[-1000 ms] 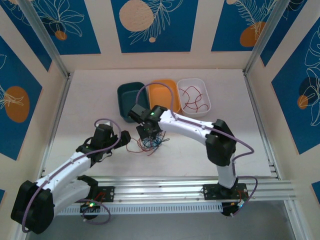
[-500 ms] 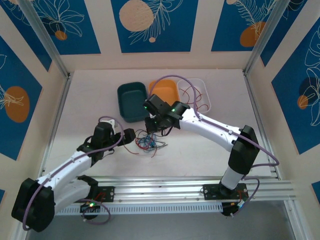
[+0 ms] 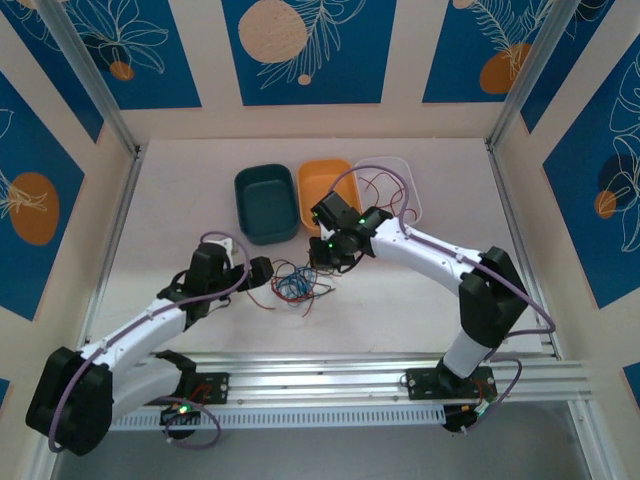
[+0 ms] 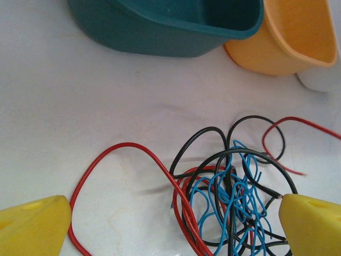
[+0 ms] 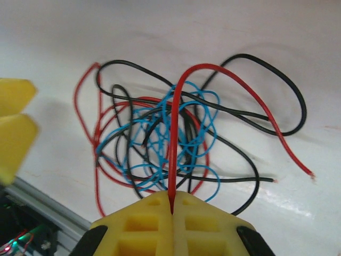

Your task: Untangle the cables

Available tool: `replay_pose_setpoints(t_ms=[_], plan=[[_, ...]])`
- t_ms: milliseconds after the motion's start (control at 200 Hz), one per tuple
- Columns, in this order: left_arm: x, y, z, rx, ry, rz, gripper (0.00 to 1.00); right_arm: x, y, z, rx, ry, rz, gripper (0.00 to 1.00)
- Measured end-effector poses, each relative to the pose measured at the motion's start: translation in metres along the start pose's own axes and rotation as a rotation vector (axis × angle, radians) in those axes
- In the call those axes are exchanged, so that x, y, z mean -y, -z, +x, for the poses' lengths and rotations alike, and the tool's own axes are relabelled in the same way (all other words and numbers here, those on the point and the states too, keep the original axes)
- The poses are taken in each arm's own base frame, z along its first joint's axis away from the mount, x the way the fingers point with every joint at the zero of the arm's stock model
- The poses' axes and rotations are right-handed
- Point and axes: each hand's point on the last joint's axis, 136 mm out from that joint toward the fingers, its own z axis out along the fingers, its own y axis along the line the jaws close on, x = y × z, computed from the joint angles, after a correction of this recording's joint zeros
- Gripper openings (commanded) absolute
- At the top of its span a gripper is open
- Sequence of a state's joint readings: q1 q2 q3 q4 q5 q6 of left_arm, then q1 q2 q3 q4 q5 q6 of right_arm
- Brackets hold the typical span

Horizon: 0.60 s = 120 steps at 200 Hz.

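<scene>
**Top external view.** The cables (image 3: 295, 283) lie on the white table (image 3: 200, 180) as one loose knot of red, black and blue strands. This knot is the reference point for all positions below.
- The left gripper (image 3: 258, 268) sits just left of the knot, low over the table, jaws spread wide and holding nothing.
- The right gripper (image 3: 328, 256) sits just right of the knot and a little beyond it, jaws closed. What they clamp is too small to read here.
- The teal bin (image 3: 266, 203) stands beyond the knot, slightly to its left.
- The orange bin (image 3: 327, 183) stands beyond the knot, slightly to its right.
- The white bin (image 3: 412, 190) stands farther right, partly crossed by the right arm. A separate red wire (image 3: 380, 187) lies inside it.

**Left wrist view.** The left gripper (image 4: 170, 229) has its two yellow fingertips (image 4: 32, 232) at opposite lower corners, one on each side of the knot. The jaws are wide and touch no strand. The cables (image 4: 224, 197) lie between the fingertips, nearer the right one, with one red loop reaching left. The teal bin (image 4: 160, 26) and orange bin (image 4: 287, 42) stand beyond the knot, and a corner of the white bin (image 4: 322, 80) is beyond it to the right.

**Right wrist view.** The right gripper (image 5: 173, 221) has its jaws pressed together on a red strand (image 5: 176, 133). The strand rises from the pinch across the knot, arches over to the right and ends free on the table. The cables (image 5: 160, 144) lie flat directly ahead of the fingers. The yellow fingertips (image 5: 13, 133) of the left gripper are at the knot's left edge.
</scene>
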State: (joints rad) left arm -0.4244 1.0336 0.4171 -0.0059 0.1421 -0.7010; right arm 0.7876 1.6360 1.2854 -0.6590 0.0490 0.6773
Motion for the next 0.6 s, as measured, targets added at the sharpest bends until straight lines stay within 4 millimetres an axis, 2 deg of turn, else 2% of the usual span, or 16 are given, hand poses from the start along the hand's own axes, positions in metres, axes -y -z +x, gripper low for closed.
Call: replay_pose_setpoints(t_ms=[85, 305, 600], plan=[[-0.001, -0.003, 0.002, -0.009, -0.001, -0.004, 1.0, -0.014, 0.019, -0.005, 0.053, 0.032, -0.055, 0.0], [-0.001, -0.011, 0.01, -0.037, -0.012, -0.011, 1.0, -0.053, 0.086, -0.013, 0.209, 0.136, -0.221, 0.0], [0.0, -0.02, 0.014, -0.058, -0.018, -0.014, 1.0, -0.075, 0.151, -0.014, 0.347, 0.228, -0.338, 0.0]])
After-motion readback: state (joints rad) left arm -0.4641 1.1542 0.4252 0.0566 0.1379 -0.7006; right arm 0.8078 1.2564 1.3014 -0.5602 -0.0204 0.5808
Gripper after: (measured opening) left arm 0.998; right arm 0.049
